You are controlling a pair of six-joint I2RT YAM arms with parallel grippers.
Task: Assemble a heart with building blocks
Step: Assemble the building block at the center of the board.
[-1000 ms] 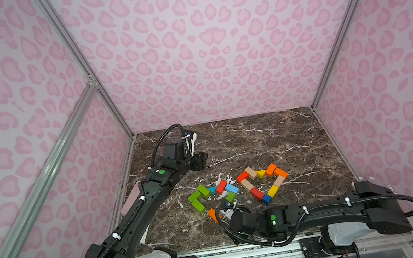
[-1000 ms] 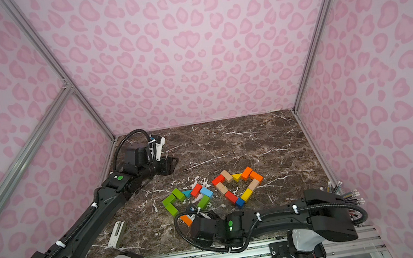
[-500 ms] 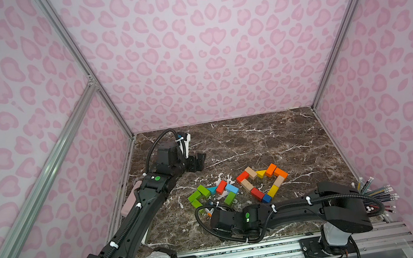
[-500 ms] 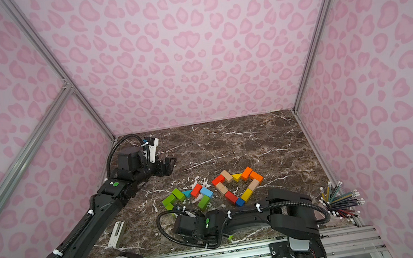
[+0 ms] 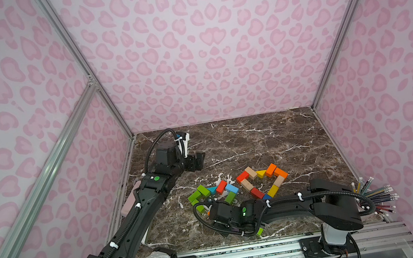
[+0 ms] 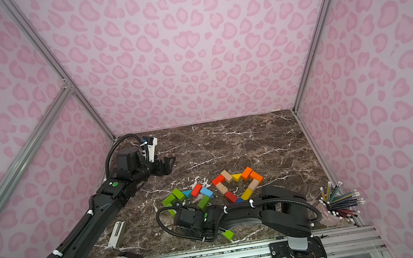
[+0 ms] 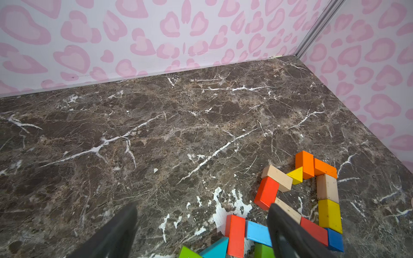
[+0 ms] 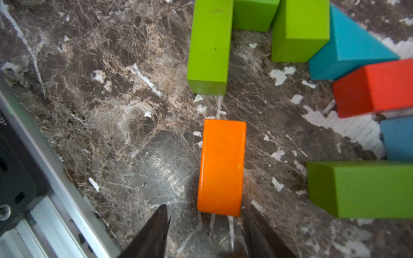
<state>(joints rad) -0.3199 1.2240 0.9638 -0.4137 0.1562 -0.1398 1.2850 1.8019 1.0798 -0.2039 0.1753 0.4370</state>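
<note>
Fingers point(image 8: 154, 234) of right gripper point(image 8: 207, 207) apart, clamped on nothing: near end of orange brick point(image 8: 221, 167) just inside the gap, flat on table point(image 5: 256, 139). Unevenly placed, though: close against one long side, the one toward the lone green brick point(image 8: 357, 189), with bare marble on the opposite side. Cannot tell whether touching there.

Before closing, shift sideways until the gaps match on both long sides; otherwise likely to shove or twist the brick. Push further forward too, to grip mid-length rather than the very end; with an end pinch, likely to swing on lifting. Close across the narrow width, square to the painted flanks. Lift straight up before turning, clear of the green brick alongside and of the part-built heart point(image 5: 221, 186) just ahead: greens, teal prism, red, blue.

Further out, in both top views, heart point(image 5: 279, 180) of red, tan, yellow, orange and blue blocks just beside the part-built one, outline seemingly closed. Where to fit the orange brick: cannot tell. Look for a gap before carrying, and set down without nudging neighbours. Mind the stray green block point(image 5: 259, 231) under the right forearm.

Left gripper point(image 5: 199, 160) wide apart and empty, above bare table, well apart from the part-built heart; best left there, out of the way.
</note>
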